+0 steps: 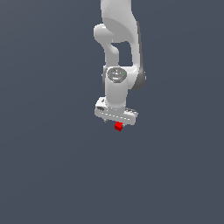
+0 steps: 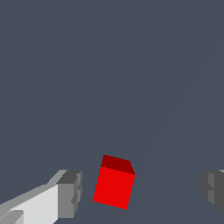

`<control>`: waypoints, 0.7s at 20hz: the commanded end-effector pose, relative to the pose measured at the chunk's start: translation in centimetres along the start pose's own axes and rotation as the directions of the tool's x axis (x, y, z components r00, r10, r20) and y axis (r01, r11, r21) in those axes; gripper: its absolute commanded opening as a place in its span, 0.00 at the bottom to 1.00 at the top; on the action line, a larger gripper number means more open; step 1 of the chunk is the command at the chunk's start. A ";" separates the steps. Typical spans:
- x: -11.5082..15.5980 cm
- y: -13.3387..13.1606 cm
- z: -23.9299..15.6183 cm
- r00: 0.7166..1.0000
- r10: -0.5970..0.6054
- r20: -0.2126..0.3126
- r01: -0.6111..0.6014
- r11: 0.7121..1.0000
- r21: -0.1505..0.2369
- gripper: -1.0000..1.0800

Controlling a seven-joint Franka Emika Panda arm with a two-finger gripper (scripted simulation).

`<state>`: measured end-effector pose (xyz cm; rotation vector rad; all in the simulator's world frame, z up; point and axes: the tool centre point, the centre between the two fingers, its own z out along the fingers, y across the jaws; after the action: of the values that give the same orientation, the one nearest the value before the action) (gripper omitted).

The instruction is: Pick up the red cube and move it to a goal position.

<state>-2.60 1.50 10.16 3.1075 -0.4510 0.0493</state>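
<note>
Between spread claw (image 2: 142, 192) fingers (image 2: 70, 194): red cube (image 2: 113, 186), slightly tilted, untouched, nearer one finger; no long axis.

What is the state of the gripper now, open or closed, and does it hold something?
Gripper: open. The red cube sits between the fingers, nearer one of them, with a gap on each side; it is not held.

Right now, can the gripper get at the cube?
Probably yes. The cube lies between the open fingers of the gripper, touching neither, and nothing blocks it.
</note>
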 end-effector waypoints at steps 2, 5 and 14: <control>-1.4 -0.4 2.6 0.997 0.078 0.009 -0.078 0.997 -0.004 0.96; -2.3 -0.7 4.4 0.991 0.132 0.016 -0.132 0.991 -0.007 0.96; -4.0 -1.6 7.7 0.973 0.229 0.028 -0.229 0.973 -0.012 0.96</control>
<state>-5.62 3.94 2.74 3.0393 -0.7864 0.0036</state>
